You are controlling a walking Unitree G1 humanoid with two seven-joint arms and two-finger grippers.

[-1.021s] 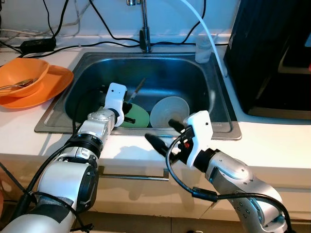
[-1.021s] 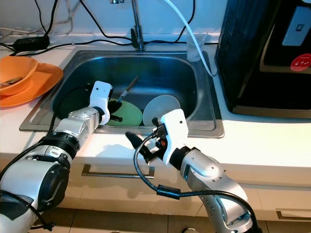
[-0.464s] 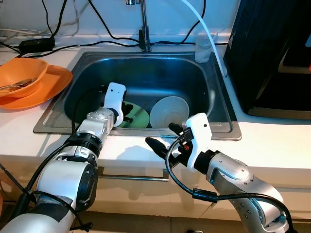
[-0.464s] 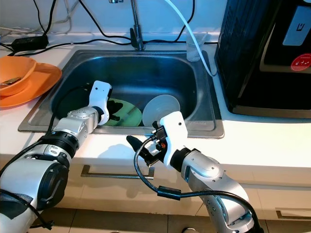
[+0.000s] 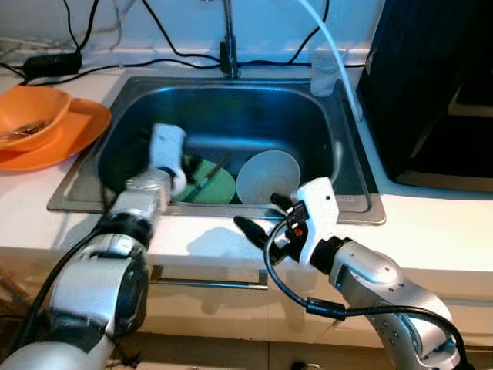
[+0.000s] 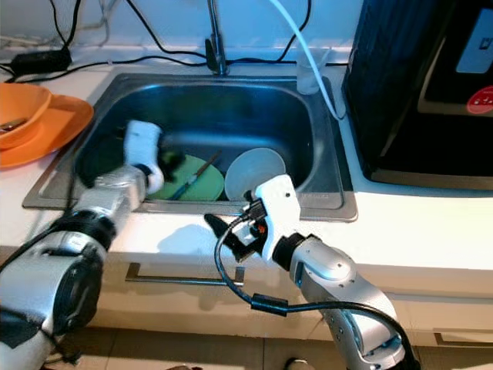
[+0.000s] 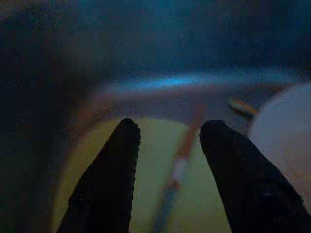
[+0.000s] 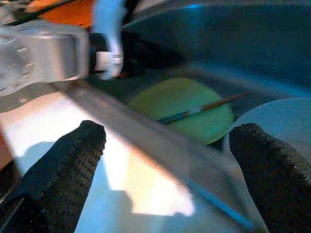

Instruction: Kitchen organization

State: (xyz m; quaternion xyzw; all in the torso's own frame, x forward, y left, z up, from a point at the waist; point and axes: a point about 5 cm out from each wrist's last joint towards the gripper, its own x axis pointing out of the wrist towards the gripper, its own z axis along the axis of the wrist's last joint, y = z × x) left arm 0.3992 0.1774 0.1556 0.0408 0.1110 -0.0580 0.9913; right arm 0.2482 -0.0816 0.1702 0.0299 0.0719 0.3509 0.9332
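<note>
The left claw [image 7: 165, 160] is down inside the sink [image 5: 254, 100], with its two black fingers apart and nothing between them. Just under and ahead of it lies a green plate [image 5: 216, 185] on the sink bottom, and a thin utensil [image 6: 192, 179], perhaps a chopstick or small brush, lies across this plate between the finger lines. Beside the plate, on the side of the right arm, stands a white bowl [image 5: 267, 176], leaning against the front wall of the sink.

The right claw [image 5: 262, 216] hovers over the front edge of the tabletop [image 5: 431, 223], fingers wide apart and empty, near the white bowl.

The plate looks stiff, probably plastic and light, maybe wet and slippery, and it lies flat, so its rim is the only place to take it. The utensil is thin and light; it may roll, so a hold at its middle seems best.

Far from the claws, orange dishes [image 5: 46, 127] sit on the tabletop.
</note>
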